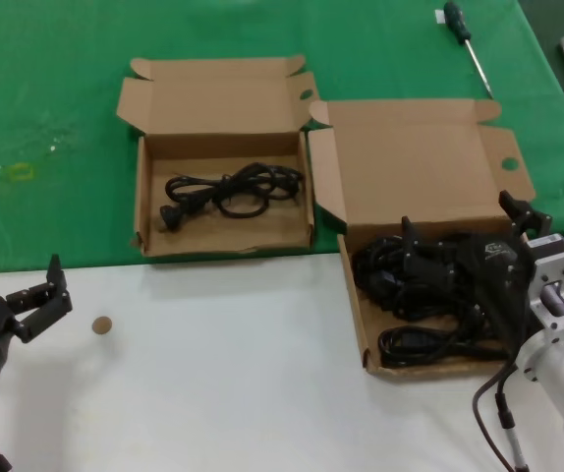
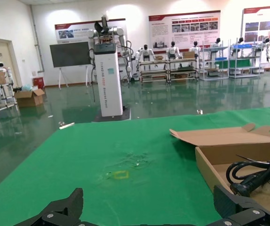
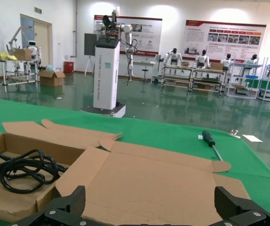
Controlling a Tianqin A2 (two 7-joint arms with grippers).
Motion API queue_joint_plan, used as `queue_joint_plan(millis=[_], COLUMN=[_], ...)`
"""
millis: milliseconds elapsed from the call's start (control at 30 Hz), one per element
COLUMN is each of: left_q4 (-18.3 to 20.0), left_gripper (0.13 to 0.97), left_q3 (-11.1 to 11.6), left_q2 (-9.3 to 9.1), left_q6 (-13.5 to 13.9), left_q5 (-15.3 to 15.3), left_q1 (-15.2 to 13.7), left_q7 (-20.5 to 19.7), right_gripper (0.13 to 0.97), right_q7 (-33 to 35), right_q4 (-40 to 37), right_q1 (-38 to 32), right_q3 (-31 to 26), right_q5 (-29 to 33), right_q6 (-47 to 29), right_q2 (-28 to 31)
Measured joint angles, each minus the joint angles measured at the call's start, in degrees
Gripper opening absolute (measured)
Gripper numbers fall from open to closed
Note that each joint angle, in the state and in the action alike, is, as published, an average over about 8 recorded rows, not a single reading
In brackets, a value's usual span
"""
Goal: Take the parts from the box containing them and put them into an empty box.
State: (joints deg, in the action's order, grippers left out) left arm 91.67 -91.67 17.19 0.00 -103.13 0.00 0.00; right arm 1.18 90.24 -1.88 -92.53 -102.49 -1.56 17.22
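- A desk (image 1: 213, 393) with a white near part and green cloth (image 1: 56, 118) behind; beyond it, a hall with a glossy green floor, shelving and several humanoid robots.
- Two open cardboard boxes: the smaller box (image 1: 225, 241) on the green cloth holds one black power cord (image 1: 233, 189); the larger box (image 1: 359, 315), just beside it to the right, holds a heap of cords (image 1: 415, 290), too tangled to count.
- One screwdriver (image 1: 467, 44) lies far back.
- Right end effector (image 1: 518, 221) sits over the larger box; its fingers are spread.
- Left end effector (image 1: 41, 300) hovers at the white near-left edge, fingers spread, holding nothing.
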Motion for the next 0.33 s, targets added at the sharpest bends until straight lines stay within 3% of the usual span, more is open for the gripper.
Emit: queue_joint_plan(millis=[333], left_q4=[0.0], left_gripper=[0.966], left_q3=[0.0], left_q2=[0.0], left_q6=[0.0], left_q5=[0.0], left_q1=[0.0], left_q7=[0.0], right_gripper=[0.966], right_q7=[0.0], right_q4=[0.0], right_q1=[0.0], right_q3=[0.0], right_q5=[0.0], right_q6=[0.0], right_q2=[0.0])
